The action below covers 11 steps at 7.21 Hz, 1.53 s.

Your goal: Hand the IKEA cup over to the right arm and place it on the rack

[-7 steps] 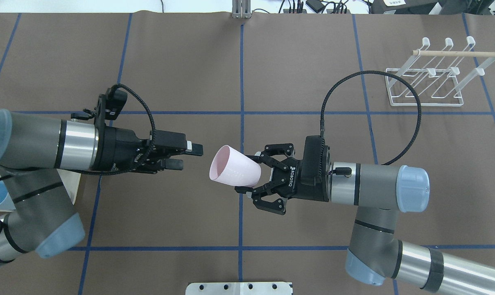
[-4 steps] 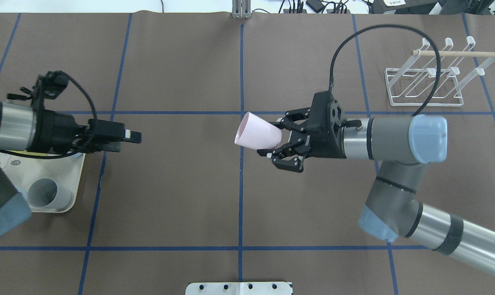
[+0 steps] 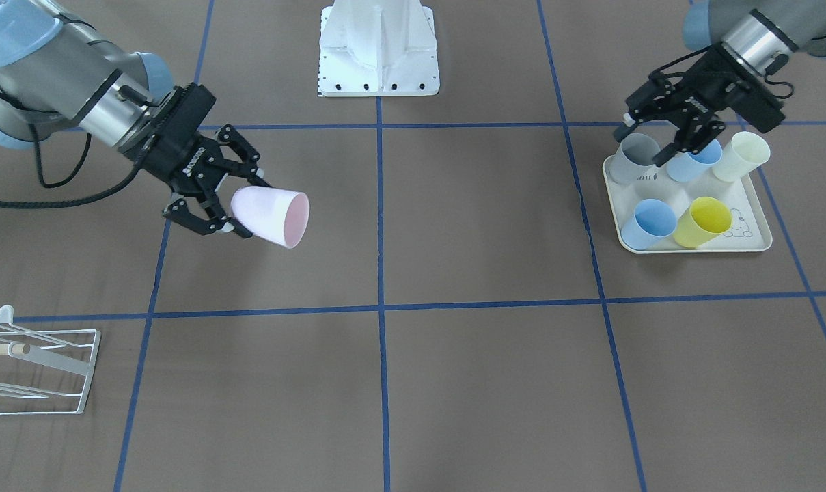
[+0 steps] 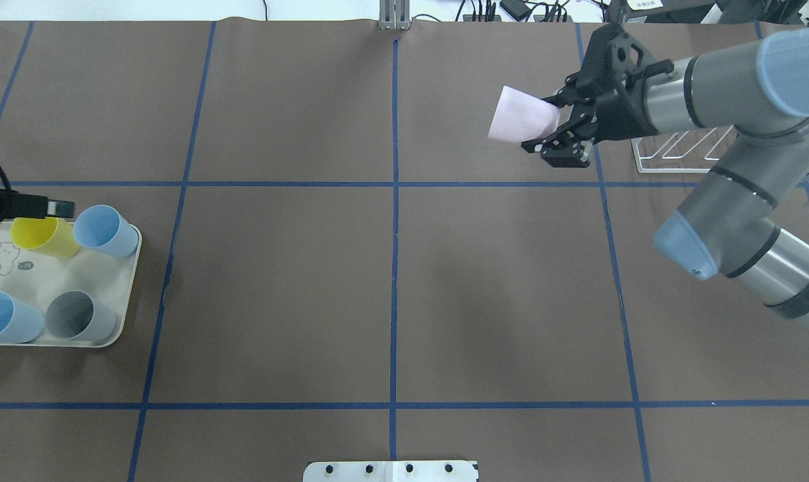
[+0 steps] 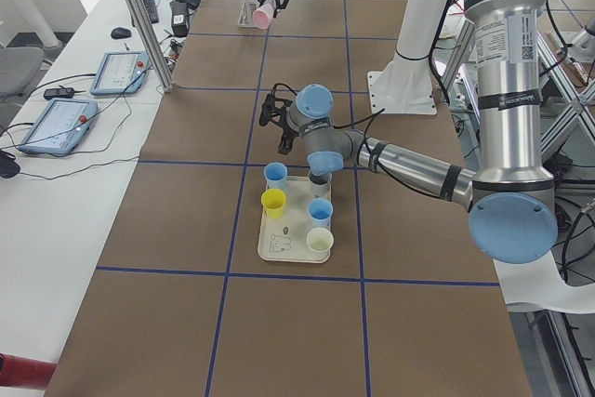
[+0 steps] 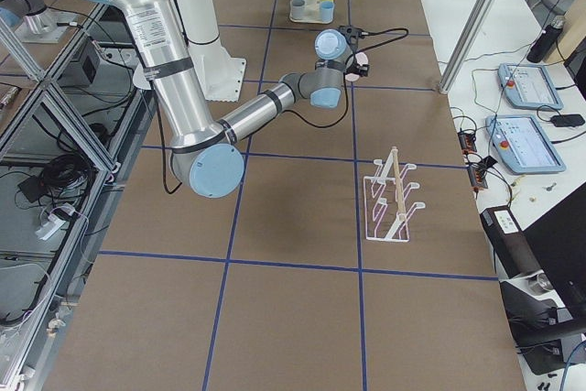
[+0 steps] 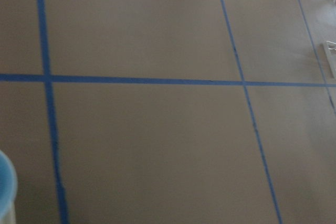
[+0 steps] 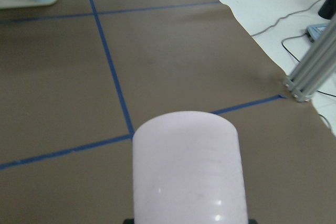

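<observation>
The pink cup [image 4: 523, 115] has travelled from above the centre line of the table [image 4: 391, 281] toward the far right corner. It now hangs in the air near the far edge, just short of the rack [image 4: 678, 152]. The right gripper [image 4: 545, 124] still clamps its base end, and the cup lies sideways with its mouth turned toward the table's left. The right arm [image 4: 712, 87] has swung out with it. Its wrist now covers most of the rack in the overhead view, so only the near wires show. The gripper's body sits between the pink cup and the rack.

The left gripper [image 3: 643, 145] has pulled back to the left edge and hangs above the tray [image 3: 693, 247], empty, its fingers spread wide. With that arm withdrawn, the other cups [image 3: 703, 220] on the tray show: one grey, one cream, one yellow and two blue.
</observation>
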Motion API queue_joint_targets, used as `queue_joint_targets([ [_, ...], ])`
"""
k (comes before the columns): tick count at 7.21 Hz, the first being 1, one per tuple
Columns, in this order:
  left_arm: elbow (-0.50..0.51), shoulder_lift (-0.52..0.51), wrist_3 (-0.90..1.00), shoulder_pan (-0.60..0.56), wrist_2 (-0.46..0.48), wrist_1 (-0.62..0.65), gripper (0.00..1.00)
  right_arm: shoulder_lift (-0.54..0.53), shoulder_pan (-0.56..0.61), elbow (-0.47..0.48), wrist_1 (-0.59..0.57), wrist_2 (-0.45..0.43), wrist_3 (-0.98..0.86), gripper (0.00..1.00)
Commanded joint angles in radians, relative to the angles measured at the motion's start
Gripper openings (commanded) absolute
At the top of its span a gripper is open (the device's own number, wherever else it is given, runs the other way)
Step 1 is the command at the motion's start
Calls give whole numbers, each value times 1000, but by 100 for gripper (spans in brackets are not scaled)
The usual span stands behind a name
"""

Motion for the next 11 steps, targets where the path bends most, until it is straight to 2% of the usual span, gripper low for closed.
queue_joint_targets([
  [1, -22, 72, 376, -201, -68, 162, 100, -3, 160, 6, -206, -9, -426, 0],
  [2, -17, 95, 498, -264, -75, 206, 100, -11, 225, 4, -276, -49, -595, 0],
  [4, -15, 110, 547, -279, -75, 215, 100, -2, 293, -6, -430, -272, -1164, 0],
  [5, -20, 122, 547, -279, -75, 215, 100, 6, 299, -10, -479, -393, -1351, 0],
  [7, -25, 132, 547, -279, -79, 213, 100, -2, 291, -75, -466, -548, -1554, 0],
  [9, -23, 132, 545, -280, -90, 213, 100, -23, 255, -138, -407, -607, -1572, 0],
  [11, -22, 130, 539, -279, -89, 213, 100, -58, 204, -137, -354, -656, -1555, 0],
])
